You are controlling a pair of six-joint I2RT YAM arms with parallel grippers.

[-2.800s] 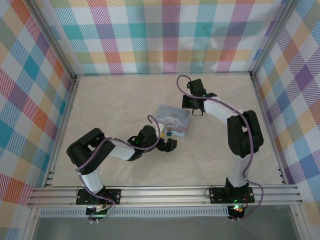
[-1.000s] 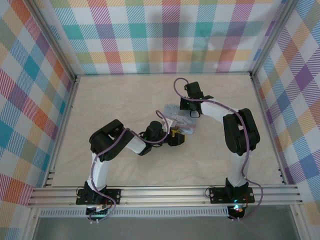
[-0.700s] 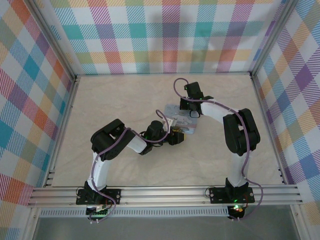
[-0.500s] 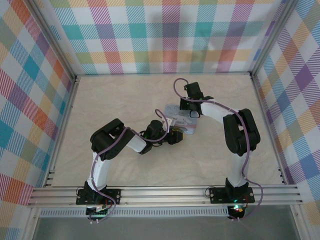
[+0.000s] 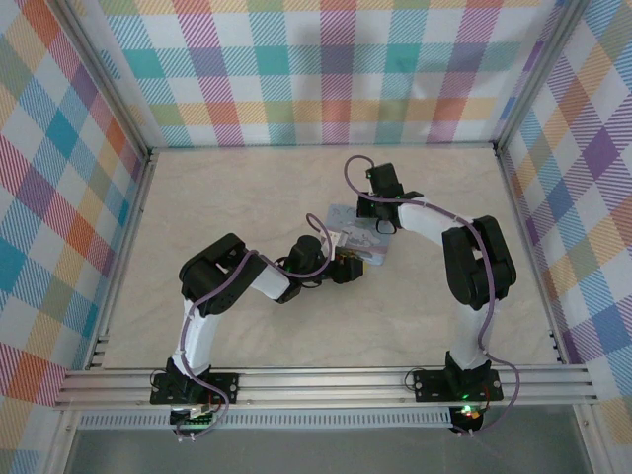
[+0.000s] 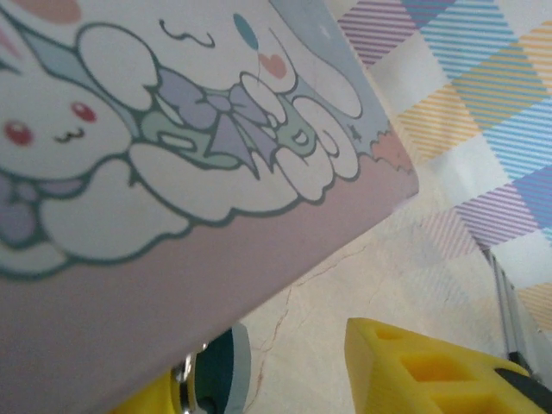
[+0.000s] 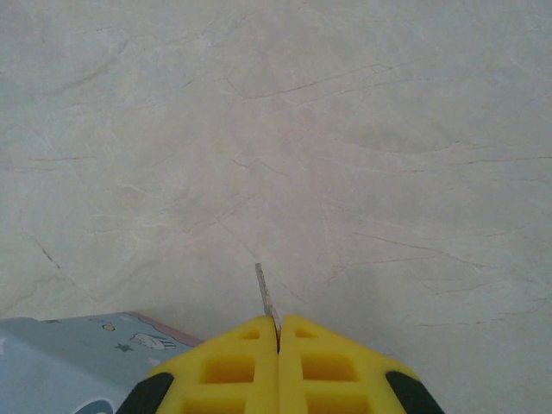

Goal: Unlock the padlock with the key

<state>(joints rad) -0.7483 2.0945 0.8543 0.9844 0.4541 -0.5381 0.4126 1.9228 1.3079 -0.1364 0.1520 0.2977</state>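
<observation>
The left gripper (image 5: 346,269) sits low at about 7 o'clock of the pale-blue tin (image 5: 359,237), probably because the lock lies tucked against the tin's near edge and can only be reached from that side. In the left wrist view its yellow fingers (image 6: 414,371) stand well apart. The padlock (image 6: 216,379), a small dark rounded body with a glint of metal, lies between them, close to the finger at 7 o'clock. Bare table (image 6: 345,285) shows between it and the other finger, so nothing is clamped. The tin's cartoon face looms just above the lock, touching it or nearly so; I cannot tell which.

The right gripper (image 5: 383,223) hovers over the tin's edge at about 1 o'clock. Its pads are pressed together on the key (image 7: 268,295), whose thin blade sticks out past the fingertips toward 12 o'clock. It seems held that way so the blade can enter the keyhole once the lock is steadied.
</observation>
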